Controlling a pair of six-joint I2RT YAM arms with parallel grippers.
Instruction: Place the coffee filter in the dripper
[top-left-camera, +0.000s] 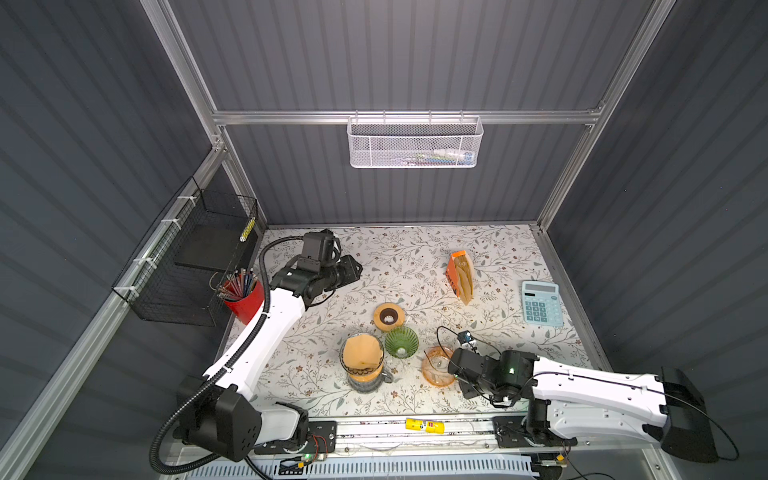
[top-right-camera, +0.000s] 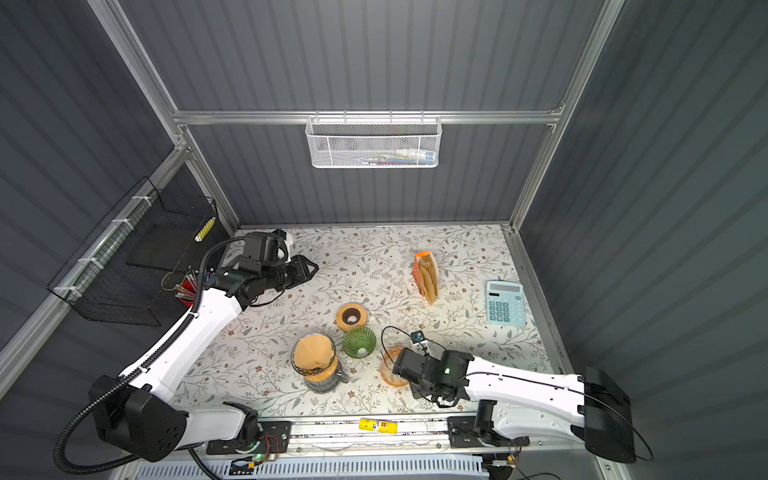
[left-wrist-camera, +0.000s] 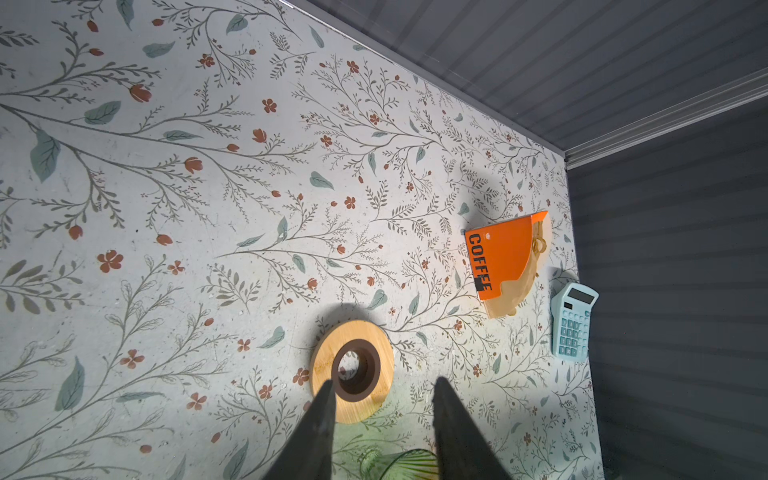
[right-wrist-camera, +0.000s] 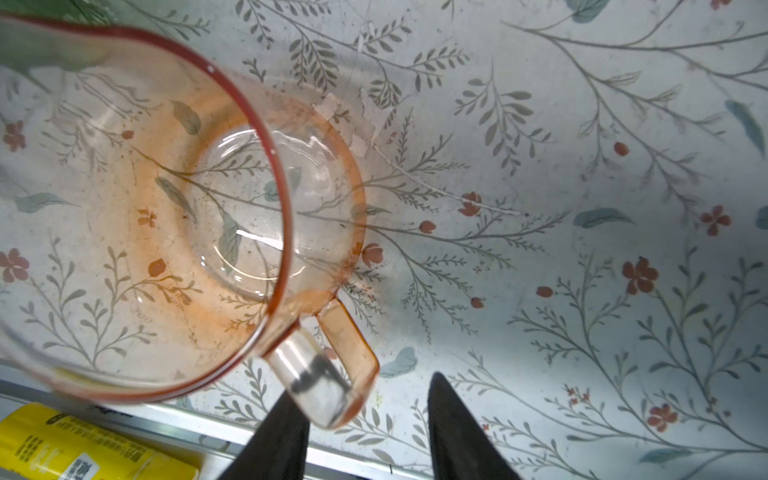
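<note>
Coffee filter sits in dripper; red cup holds pencils.

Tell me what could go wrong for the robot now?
1. The right end effector is open right beside the handle of the orange glass cup; a bump could push the cup into the green glass dripper nearby.
2. The coffee filter looks only loosely seated in the clear dripper, so a jolt might tip it out.

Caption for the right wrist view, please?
Open right tool at the handle of an empty pink jug on the floral table.
</note>
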